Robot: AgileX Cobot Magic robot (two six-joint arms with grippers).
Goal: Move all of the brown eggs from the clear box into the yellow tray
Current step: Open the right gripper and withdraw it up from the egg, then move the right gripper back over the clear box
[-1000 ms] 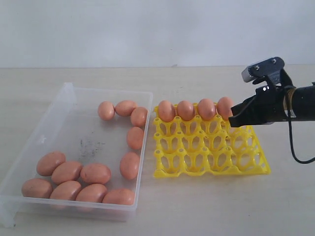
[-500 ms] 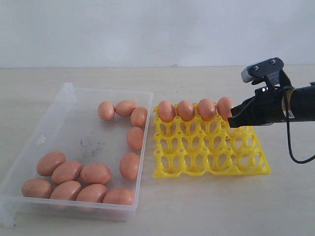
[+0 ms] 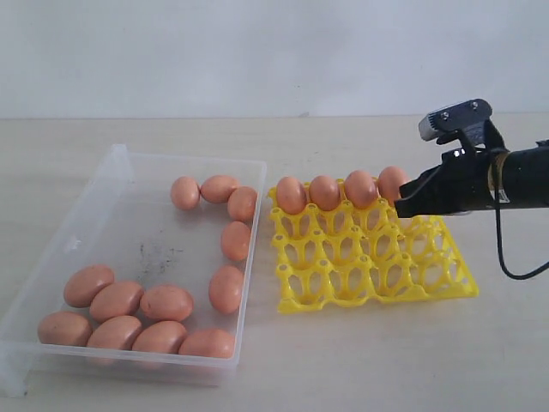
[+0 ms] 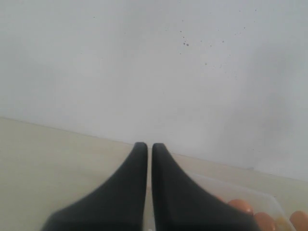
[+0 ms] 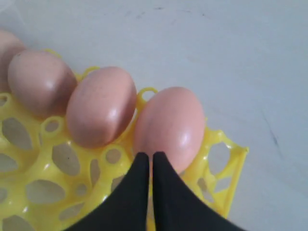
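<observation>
Several brown eggs (image 3: 166,302) lie in the clear box (image 3: 111,172), some at its near left and some along its right wall (image 3: 236,240). The yellow tray (image 3: 377,275) stands right of the box, its far row filled with eggs. My right gripper (image 3: 400,209) is shut and holds nothing. Its tips rest against the rightmost tray egg (image 5: 169,125), with the tray lattice (image 5: 48,183) below. My left gripper (image 4: 145,144) is shut and empty. It is raised toward the wall and out of the exterior view. A box corner with eggs (image 4: 239,206) shows beside it.
The box and tray sit on a pale tabletop (image 3: 360,360) in front of a white wall (image 3: 257,51). The right arm's black cable (image 3: 506,257) hangs right of the tray. The tray's three nearer rows of cups hold no eggs.
The yellow tray has slid and turned slightly, its near edge moving right, away from the box. The right gripper stays at the rightmost egg, shifted only slightly.
</observation>
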